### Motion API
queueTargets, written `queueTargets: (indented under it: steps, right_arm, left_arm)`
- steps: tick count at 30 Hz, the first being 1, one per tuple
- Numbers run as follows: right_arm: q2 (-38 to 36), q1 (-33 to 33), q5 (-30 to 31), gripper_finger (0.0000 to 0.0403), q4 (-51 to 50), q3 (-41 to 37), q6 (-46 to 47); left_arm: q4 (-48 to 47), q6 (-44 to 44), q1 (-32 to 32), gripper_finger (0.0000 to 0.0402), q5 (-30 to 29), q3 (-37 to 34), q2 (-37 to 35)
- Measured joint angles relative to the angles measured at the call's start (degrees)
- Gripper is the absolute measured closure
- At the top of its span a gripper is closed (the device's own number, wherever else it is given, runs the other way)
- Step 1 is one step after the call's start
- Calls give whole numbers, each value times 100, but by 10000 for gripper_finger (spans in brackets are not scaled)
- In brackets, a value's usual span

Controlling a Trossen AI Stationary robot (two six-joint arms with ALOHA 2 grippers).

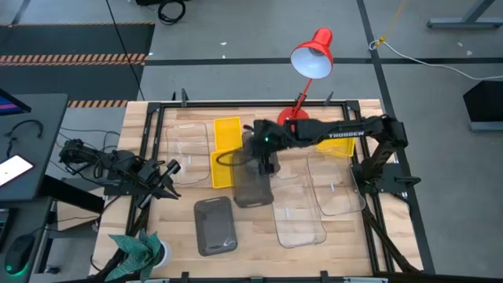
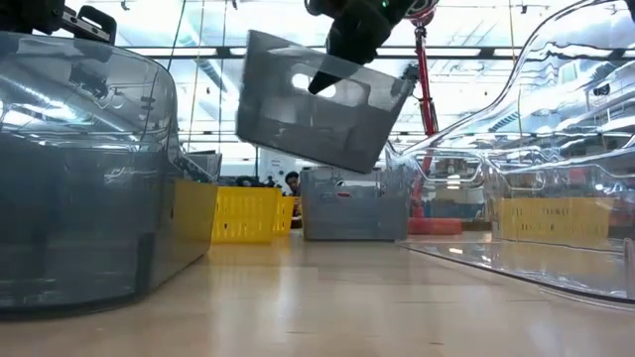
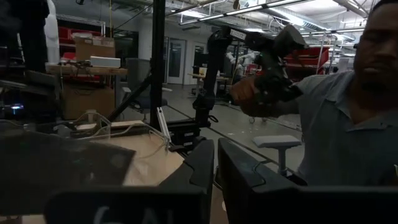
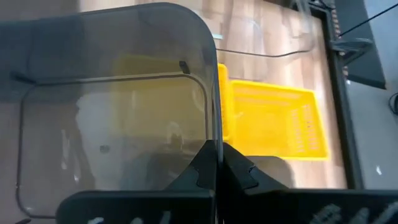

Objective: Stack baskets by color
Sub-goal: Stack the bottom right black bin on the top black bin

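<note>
My right gripper (image 1: 266, 161) reaches in from the table's right and is shut on a smoky dark-grey basket (image 2: 317, 114), which hangs tilted above the table's middle. A second dark-grey basket (image 1: 214, 226) lies flat on its bottom near the front edge. Yellow baskets (image 1: 226, 153) lie just left of the held one, and another yellow one (image 1: 339, 147) lies under the right arm. Clear baskets lie at the far left (image 1: 189, 145) and right of the middle (image 1: 299, 212). My left gripper (image 1: 169, 169) waits shut at the table's left edge, holding nothing. My right gripper pinches one side wall of the dark-grey basket at its rim (image 4: 215, 124), one finger on the inner face and one on the outer. The fingers (image 4: 239, 174) slant down from the table's right. The basket hangs below them, tilted and clear of the table.
A red desk lamp (image 1: 313, 59) stands at the table's far edge, its base (image 1: 292, 119) beside the right arm. Another clear basket (image 1: 338, 189) lies near the right arm's base. A green object (image 1: 141, 248) sits at the near left corner. A person (image 3: 348, 124) is beyond the table.
</note>
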Motion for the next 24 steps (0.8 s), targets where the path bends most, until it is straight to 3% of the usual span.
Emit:
queueTargets:
  steps: [12,24]
  right_arm:
    - [-512,-916,-58,398,-104,0,-679]
    - [-354,-1820,-122,398,-281,-3,-1724]
  left_arm:
    - [-3,0,-2,372,2,-1,1]
    - [1,0,-2,363,0,-1,-1]
